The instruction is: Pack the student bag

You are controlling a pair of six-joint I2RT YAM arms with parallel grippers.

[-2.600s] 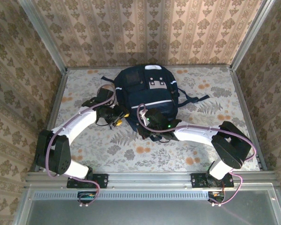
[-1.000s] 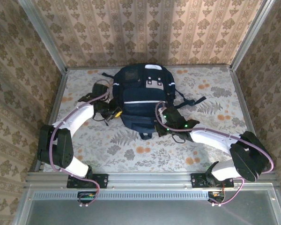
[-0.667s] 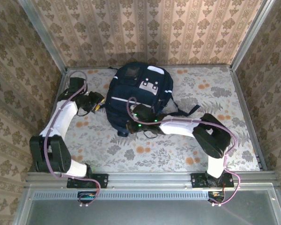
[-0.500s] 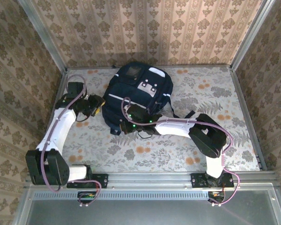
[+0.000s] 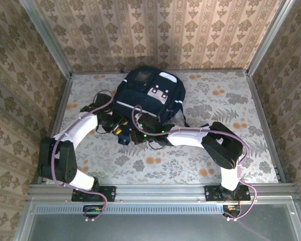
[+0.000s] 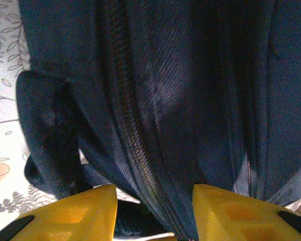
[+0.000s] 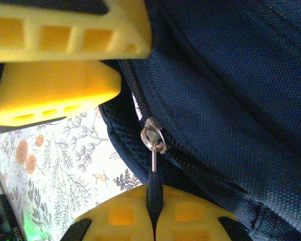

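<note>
The student bag (image 5: 149,95) lies toward the far middle of the table (image 5: 231,100). The right gripper (image 7: 153,201) is clamped tight on its zipper pull (image 7: 151,182). The left gripper (image 6: 155,221) stands part-open, yellow fingers (image 6: 80,211) either side of the zipper seam (image 6: 125,125), nothing pinched.

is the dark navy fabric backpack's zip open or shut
Shut where visible: the zip teeth on the dark navy fabric backpack run meshed, no gap.

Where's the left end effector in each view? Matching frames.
Top external: left end effector at the student bag's near-left corner.
Left wrist: its yellow fingers at the bottom edge, straddling the zipper.
Right wrist: top left, above the zipper pull.
Shared landmark: the student bag.
</note>
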